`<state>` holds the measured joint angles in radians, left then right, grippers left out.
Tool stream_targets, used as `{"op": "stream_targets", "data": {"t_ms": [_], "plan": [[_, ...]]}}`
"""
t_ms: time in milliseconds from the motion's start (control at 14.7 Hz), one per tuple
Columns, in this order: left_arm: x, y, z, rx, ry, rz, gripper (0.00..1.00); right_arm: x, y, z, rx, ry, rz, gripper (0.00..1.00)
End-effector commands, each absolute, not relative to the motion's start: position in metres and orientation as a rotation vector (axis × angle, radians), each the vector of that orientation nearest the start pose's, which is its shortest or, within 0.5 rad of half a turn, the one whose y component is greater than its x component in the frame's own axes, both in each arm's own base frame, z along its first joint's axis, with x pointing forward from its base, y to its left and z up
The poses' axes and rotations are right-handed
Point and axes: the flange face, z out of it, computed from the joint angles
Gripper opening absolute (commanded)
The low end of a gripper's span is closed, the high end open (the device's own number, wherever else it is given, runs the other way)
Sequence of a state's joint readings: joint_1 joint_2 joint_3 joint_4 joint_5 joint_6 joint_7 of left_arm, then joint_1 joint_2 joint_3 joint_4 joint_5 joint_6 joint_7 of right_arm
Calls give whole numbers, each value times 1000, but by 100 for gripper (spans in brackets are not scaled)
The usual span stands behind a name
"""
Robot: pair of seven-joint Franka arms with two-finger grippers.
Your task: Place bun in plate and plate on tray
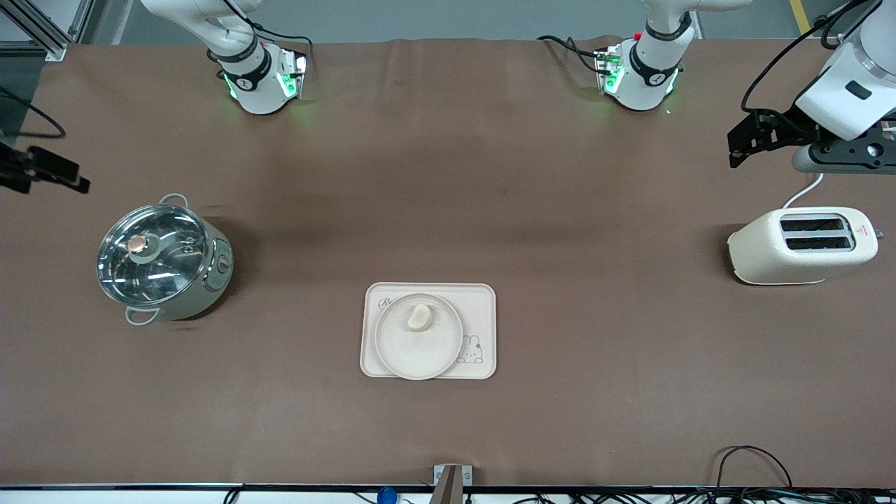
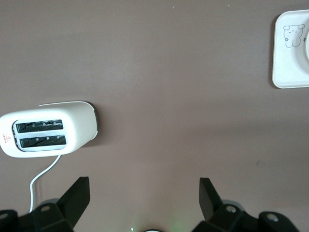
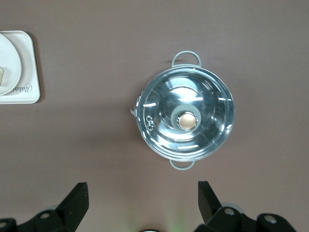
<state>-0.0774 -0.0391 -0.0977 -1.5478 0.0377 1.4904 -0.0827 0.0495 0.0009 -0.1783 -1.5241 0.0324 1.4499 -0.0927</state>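
Bun [image 1: 419, 317] lying in plate [image 1: 399, 346], plate sitting on tray [image 1: 483, 297] mid-bench [image 1: 448, 175], toward the front camera. Left gripper [image 2: 145, 193] up over bare bench beside toaster [image 1: 801, 246] at left arm's end, fingers [image 2: 77, 195] spread, nothing held. Right gripper [image 3: 142, 193] up near lidded pot [image 1: 162, 257] at right arm's end, fingers [image 3: 76, 197] spread, empty. Left arm waiting, right arm moving.

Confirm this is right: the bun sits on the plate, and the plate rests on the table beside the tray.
Not quite. The bun does sit on the plate, but the plate rests on the tray, not on the table beside it. The front view shows this.
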Motion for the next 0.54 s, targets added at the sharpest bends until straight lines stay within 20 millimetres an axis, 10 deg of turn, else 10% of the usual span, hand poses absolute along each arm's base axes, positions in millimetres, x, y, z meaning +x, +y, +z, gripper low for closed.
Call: {"op": "stream_targets", "data": {"t_ms": [0,476], "plan": [[523,-91,663,-3098,156,0,100,509,-59,648,-3146,16,78,100],[522,-91,665,-3099,159,-5,100,514,-48,659,-3208,27,30,100]]}}
